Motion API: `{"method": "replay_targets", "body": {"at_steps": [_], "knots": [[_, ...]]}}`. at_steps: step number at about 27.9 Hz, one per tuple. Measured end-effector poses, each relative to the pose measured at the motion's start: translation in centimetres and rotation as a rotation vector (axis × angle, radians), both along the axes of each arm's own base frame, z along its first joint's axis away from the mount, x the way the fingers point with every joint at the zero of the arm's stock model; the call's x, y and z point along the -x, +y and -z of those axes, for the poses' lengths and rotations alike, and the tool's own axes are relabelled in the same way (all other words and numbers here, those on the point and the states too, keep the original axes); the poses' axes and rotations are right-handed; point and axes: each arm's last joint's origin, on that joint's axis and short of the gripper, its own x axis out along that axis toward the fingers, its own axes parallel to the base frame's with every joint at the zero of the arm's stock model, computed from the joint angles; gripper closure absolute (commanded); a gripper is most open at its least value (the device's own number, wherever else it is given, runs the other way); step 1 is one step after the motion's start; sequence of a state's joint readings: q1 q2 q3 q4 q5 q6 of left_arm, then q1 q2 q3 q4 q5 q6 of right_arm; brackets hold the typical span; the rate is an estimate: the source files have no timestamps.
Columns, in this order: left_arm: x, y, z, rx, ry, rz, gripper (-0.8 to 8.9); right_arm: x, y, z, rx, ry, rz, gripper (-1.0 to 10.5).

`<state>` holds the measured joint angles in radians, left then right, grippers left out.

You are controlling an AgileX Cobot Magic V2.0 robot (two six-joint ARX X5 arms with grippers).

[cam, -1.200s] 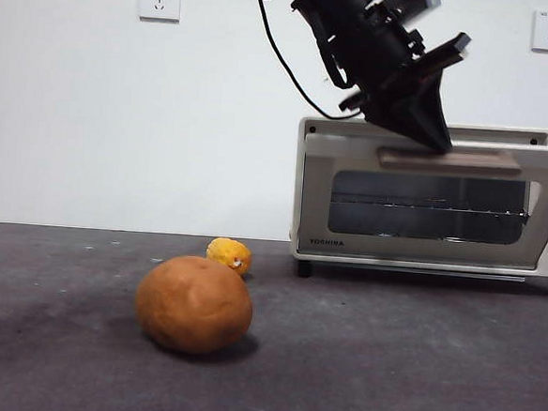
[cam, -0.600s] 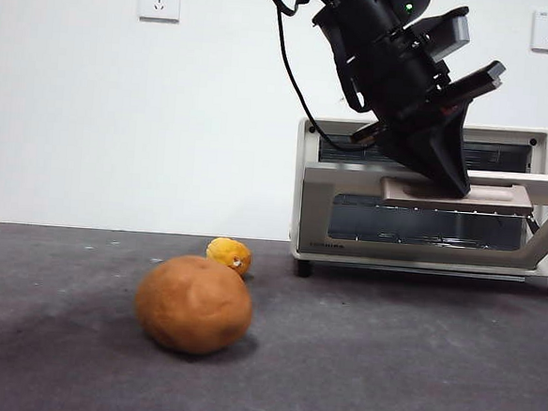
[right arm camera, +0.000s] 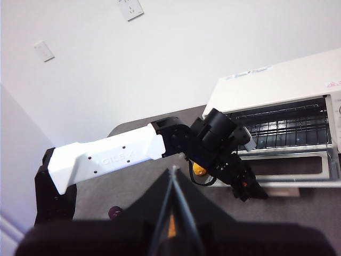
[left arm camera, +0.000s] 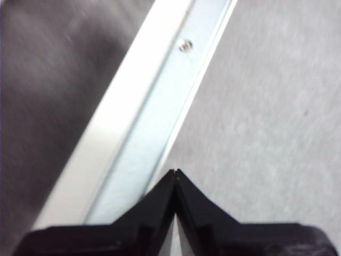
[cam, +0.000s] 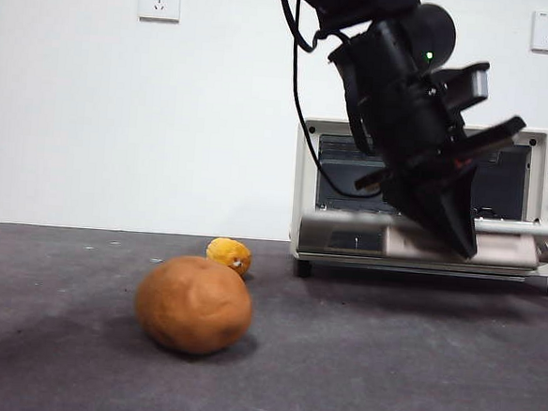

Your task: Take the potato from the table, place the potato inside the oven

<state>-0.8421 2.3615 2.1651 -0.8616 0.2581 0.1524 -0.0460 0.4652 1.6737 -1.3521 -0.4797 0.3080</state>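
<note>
Potato [cam: 194, 304] sits on desk [cam: 385, 364], untouched, well apart at about 8 o'clock from the left gripper [cam: 460, 239]. Left jaws pressed together at the handle [cam: 515, 251] of the oven [cam: 541, 154], door lowered. Right gripper [right arm camera: 173, 176] high above, jaws together, empty. Small yellow fruit [cam: 228, 254] behind potato.

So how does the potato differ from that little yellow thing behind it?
The potato is much larger than the yellow fruit. The potato is smooth, matte orange-brown; the fruit is bumpy and bright yellow. In the front view the potato sits nearer the camera, the fruit behind it, closer to the oven. Both are rounded and rest on the table.
</note>
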Motion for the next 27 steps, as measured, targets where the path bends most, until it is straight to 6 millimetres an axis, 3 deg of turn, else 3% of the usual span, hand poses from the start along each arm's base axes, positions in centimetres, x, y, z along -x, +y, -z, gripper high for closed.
{"method": "replay_targets", "body": {"at_steps": [8,18,23,27], "knots": [[-1.5,1.0,0.6,-0.028,-0.028,-0.063,8.22,0.0,0.0,0.0,0.000,0.000,0.000,9.5],[-0.3,1.1,0.2,-0.045,0.056,-0.031,8.21,-0.3,-0.1,0.1,0.015,0.005,0.019,9.5],[0.4,1.7,-2.9,0.000,0.016,-0.028,8.21,-0.8,-0.1,0.4,0.040,0.016,0.023,9.5],[1.9,2.9,-7.8,0.072,-0.048,-0.021,8.21,-1.6,-0.2,0.9,0.083,0.031,0.016,9.5]]}}
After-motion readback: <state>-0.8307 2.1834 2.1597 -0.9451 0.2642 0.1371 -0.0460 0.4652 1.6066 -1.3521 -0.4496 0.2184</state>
